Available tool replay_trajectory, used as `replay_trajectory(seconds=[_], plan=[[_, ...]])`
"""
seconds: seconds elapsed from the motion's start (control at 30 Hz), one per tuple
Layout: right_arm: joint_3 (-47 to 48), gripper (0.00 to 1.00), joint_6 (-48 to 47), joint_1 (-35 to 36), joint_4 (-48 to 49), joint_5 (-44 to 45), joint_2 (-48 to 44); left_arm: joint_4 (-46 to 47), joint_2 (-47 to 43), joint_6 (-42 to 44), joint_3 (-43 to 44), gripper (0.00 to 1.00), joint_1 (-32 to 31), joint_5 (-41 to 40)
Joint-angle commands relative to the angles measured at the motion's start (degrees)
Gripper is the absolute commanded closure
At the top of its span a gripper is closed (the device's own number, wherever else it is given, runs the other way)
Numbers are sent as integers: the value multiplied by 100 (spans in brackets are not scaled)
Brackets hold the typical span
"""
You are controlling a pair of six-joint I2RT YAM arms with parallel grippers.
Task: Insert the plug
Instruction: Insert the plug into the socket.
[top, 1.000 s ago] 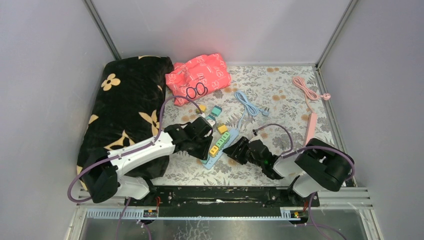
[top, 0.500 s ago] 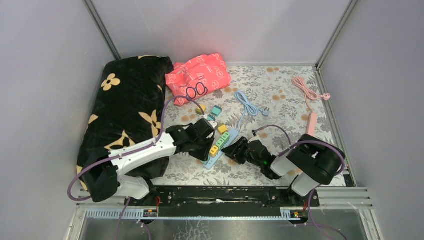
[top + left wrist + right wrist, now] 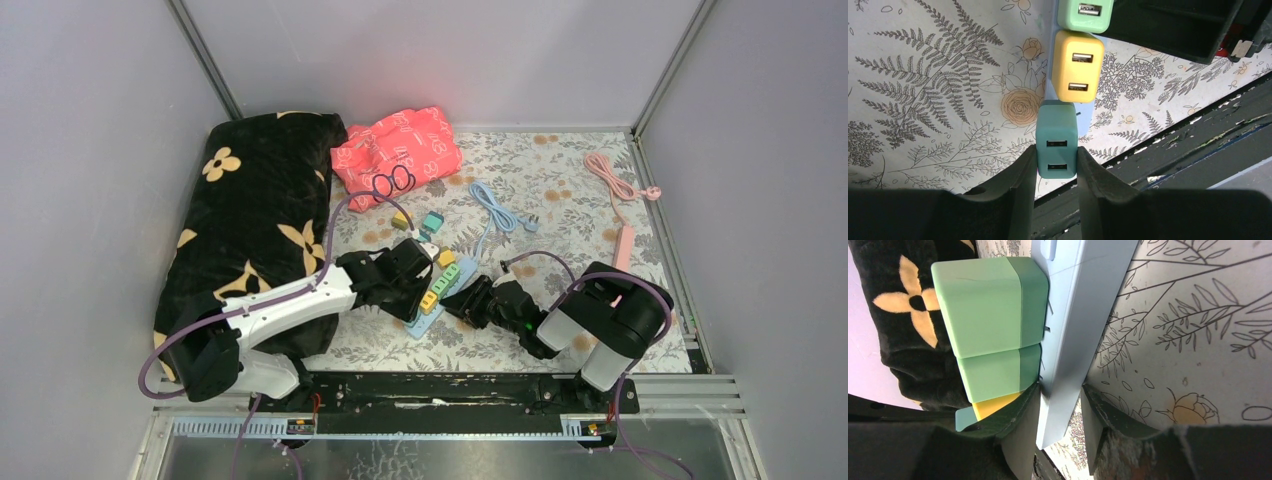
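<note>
A light blue power strip (image 3: 424,322) lies between the arms and carries a yellow plug (image 3: 1077,72) and green plugs (image 3: 983,310). My left gripper (image 3: 1057,150) is shut on a teal two-port plug (image 3: 1057,137), which stands on the strip's near end right beside the yellow plug. In the top view the left gripper (image 3: 408,283) covers that plug. My right gripper (image 3: 1060,390) is closed round the edge of the power strip (image 3: 1073,315) from the right side. It also shows in the top view (image 3: 462,300).
A black flowered cushion (image 3: 250,220) fills the left side and a red bag (image 3: 400,145) lies at the back. Loose yellow (image 3: 403,217) and teal (image 3: 432,221) plugs, a blue cable (image 3: 495,210) and a pink power strip (image 3: 622,245) lie beyond. A black rail (image 3: 440,385) runs along the near edge.
The right arm's elbow has swung left and its gripper has closed in on the strip. The left gripper has stayed in place at the near end of the strip.
</note>
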Motion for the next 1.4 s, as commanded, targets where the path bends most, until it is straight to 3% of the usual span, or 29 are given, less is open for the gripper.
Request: replay_trajectory(seconds=[0.0, 1.37], plan=[[-5, 57, -35, 33, -222, 14, 140, 354, 43, 182, 217, 100, -49, -121], [-61, 62, -20, 33, -71, 34, 220, 614, 317, 193, -139, 100, -302, -287]])
